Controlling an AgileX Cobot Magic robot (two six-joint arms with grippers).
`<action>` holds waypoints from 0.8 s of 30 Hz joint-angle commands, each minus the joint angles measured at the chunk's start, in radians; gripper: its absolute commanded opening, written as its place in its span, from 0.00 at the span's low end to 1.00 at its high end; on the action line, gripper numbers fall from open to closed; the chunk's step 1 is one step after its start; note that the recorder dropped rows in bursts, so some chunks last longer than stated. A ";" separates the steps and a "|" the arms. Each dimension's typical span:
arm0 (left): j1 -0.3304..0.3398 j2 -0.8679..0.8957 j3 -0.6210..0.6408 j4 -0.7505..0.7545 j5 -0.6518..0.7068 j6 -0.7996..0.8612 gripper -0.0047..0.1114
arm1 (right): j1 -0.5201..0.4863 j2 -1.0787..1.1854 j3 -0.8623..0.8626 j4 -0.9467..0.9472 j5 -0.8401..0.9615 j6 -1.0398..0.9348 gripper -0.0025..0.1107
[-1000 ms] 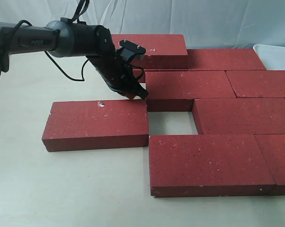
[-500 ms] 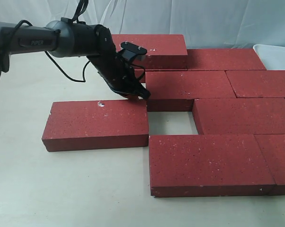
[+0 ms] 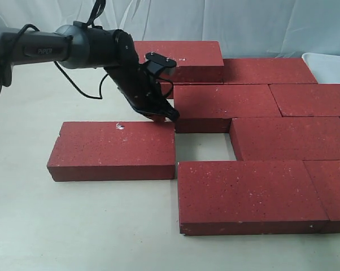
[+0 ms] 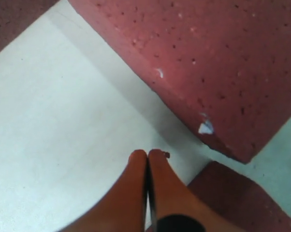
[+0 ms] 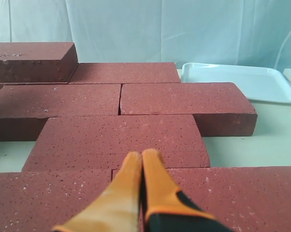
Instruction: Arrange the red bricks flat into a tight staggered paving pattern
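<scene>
Several red bricks lie flat in staggered rows on the right, such as the near one (image 3: 252, 195) and a middle one (image 3: 226, 104). Another brick (image 3: 178, 56) sits raised at the back. A loose brick (image 3: 110, 149) lies to the left, with a small bare gap (image 3: 203, 145) beside it. My left gripper (image 3: 169, 116) is shut with nothing in it, its tips low at the loose brick's far right corner. In the left wrist view the gripper (image 4: 148, 153) hovers over bare table near a chipped brick corner (image 4: 208, 63). My right gripper (image 5: 142, 155) is shut and holds nothing above the laid bricks (image 5: 119, 135); the exterior view does not show it.
A white tray (image 5: 237, 79) rests on the table at the far right, behind the bricks (image 3: 328, 65). A black cable (image 3: 79, 84) trails from the left arm over the table. A pale curtain closes off the back.
The loose brick has shifted slightly to the left. The left gripper's tips moved a little along its far right corner. The right arm has not moved.
</scene>
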 commanded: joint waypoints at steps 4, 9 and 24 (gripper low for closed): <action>0.024 -0.034 -0.027 0.153 -0.050 -0.089 0.05 | -0.006 -0.008 0.001 0.001 -0.008 0.000 0.01; 0.093 -0.133 -0.022 0.372 0.108 -0.164 0.05 | -0.006 -0.008 0.001 0.001 -0.008 0.000 0.01; 0.394 -0.455 0.494 0.413 0.189 -0.346 0.05 | -0.006 -0.008 0.001 0.003 -0.008 0.000 0.01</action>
